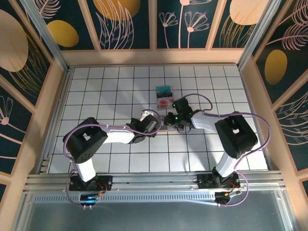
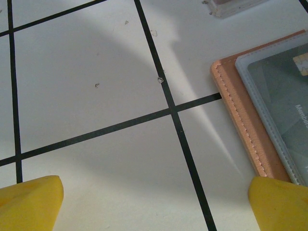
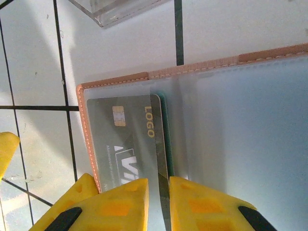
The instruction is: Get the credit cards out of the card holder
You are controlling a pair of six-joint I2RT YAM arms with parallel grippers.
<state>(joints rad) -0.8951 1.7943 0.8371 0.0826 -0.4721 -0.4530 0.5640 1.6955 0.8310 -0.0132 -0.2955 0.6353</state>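
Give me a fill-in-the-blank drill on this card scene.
1. The left pincer is ____, holding nothing, over the tiled table.
2. The right pincer straddles a grey card, in the card holder, marked ____.
3. Beyond the pincers, the loose card nearest the back wall is ____.
Missing words: open; LOGO; teal.

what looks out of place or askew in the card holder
One dark card sits partly slid out toward the fold of the card holder, slightly slanted, with a teal card edge showing behind it. The right gripper straddles its exposed edge. Nothing looks spilled or damaged.
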